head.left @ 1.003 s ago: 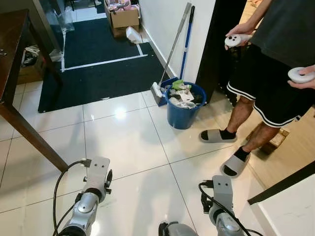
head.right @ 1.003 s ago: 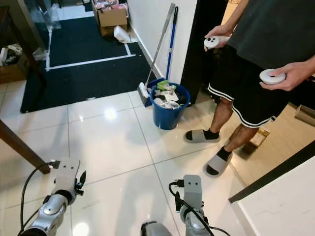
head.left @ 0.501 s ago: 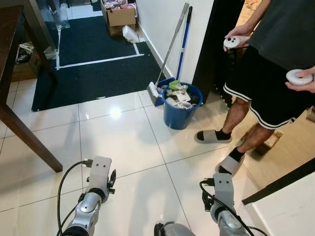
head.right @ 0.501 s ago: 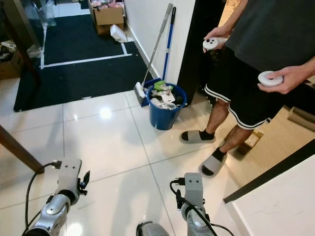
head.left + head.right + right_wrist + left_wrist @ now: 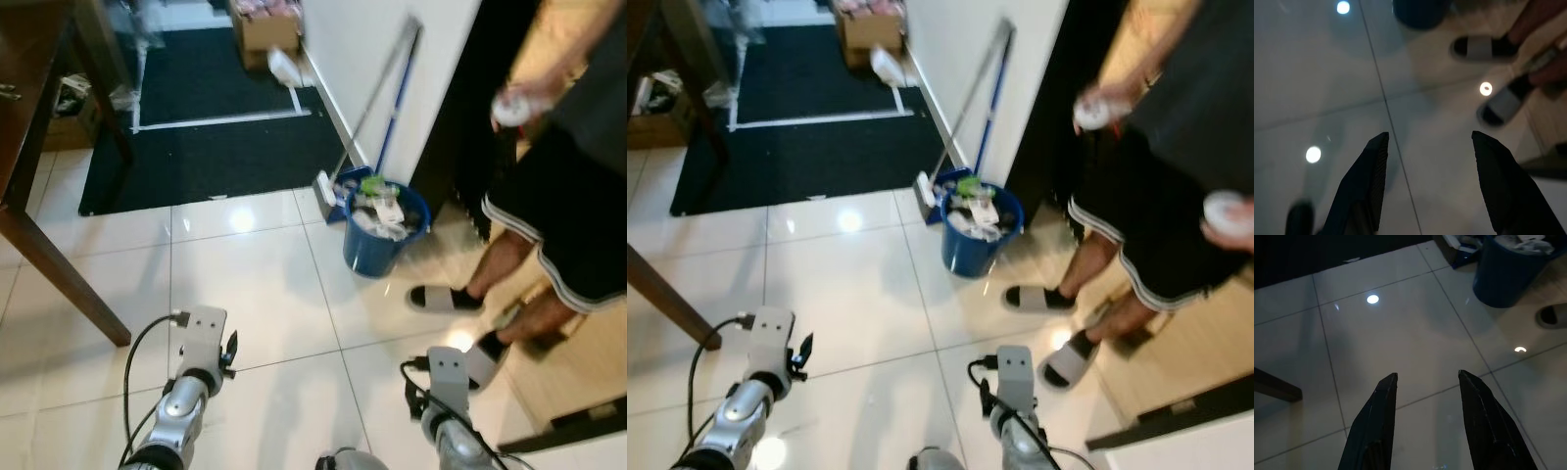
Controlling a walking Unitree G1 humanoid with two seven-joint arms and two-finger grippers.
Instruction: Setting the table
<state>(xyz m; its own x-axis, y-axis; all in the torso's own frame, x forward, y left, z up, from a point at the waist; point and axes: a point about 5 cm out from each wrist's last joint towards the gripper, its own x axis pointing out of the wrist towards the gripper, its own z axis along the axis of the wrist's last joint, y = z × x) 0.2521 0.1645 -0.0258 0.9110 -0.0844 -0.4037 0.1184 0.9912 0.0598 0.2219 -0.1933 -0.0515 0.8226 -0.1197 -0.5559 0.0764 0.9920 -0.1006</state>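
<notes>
The left gripper (image 5: pixel 1425 382) is held low over the white tiled floor (image 5: pixel 255 284) with its two black fingers spread apart and nothing between them, and the right gripper (image 5: pixel 1427 142) is carried the same way, fingers parted and empty, so basically no tableware is being held by either one. The thing the task is really about, the dark wooden table (image 5: pixel 29 117), is found off to the robot's left and ahead, with one slanted leg planted on the tiles just beyond the left arm. So the left gripper is clearly the nearer of the two, and the right one is well apart from it. The tabletop's long edge seems to run away from the robot toward the dark rug (image 5: pixel 216 147), though most of the top is cut off at the frame edge and what's on it can't be made out. No plates or cutlery can be spotted anywhere, so it's guessed that a turn to the left is what's needed before anything can be reached. To the right, a blue bucket (image 5: pixel 384 230) stuffed with rubbish is parked beside a broom (image 5: pixel 377 113) leaned on the wall, and a person (image 5: pixel 558 225) in black shorts and slippers is standing near it holding white controllers. The head views are a bit blurred, so fine detail is pretty much lost.
</notes>
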